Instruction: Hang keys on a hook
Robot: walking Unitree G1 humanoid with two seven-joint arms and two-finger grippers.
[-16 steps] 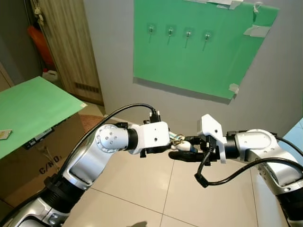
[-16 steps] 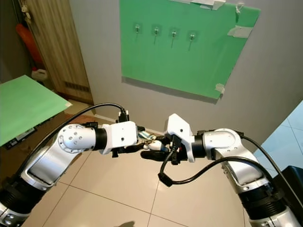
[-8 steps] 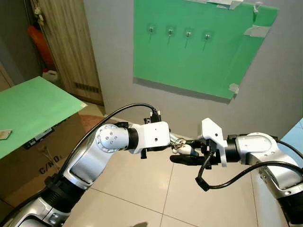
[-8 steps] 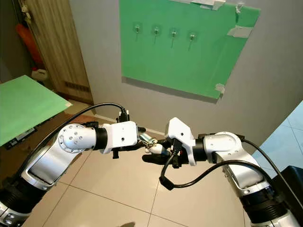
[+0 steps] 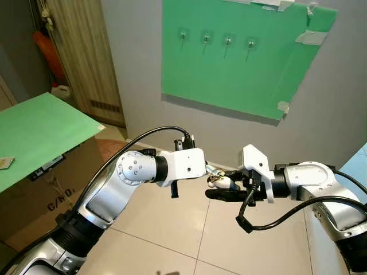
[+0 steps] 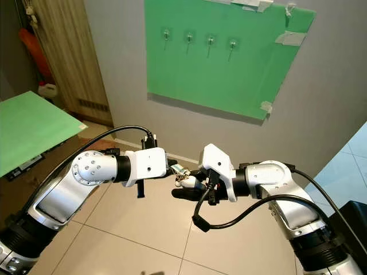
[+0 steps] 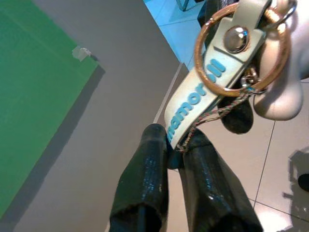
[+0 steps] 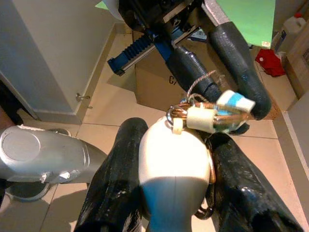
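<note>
The keys (image 5: 217, 180) are a gold ring with a cream strap lettered in blue (image 7: 203, 92) and a white egg-shaped charm (image 8: 174, 150). They hang in mid-air between both arms, above the tiled floor. My left gripper (image 7: 175, 140) pinches the tip of the strap. My right gripper (image 8: 177, 131) is shut around the white charm, with one black finger (image 8: 120, 164) on each side. A row of several small hooks (image 5: 227, 40) sits on a green board (image 5: 241, 86) on the grey wall, well above and beyond both grippers (image 5: 221, 184).
A cardboard box with a green sheet on top (image 5: 34, 132) stands at the left. A wooden door (image 5: 86, 57) and a white jug (image 5: 60, 90) are behind it. Pale floor tiles (image 5: 189, 235) lie below the arms.
The right gripper has sunk a little with the charm. The left wrist has hardly moved, and the strap stretches between the two grippers.
</note>
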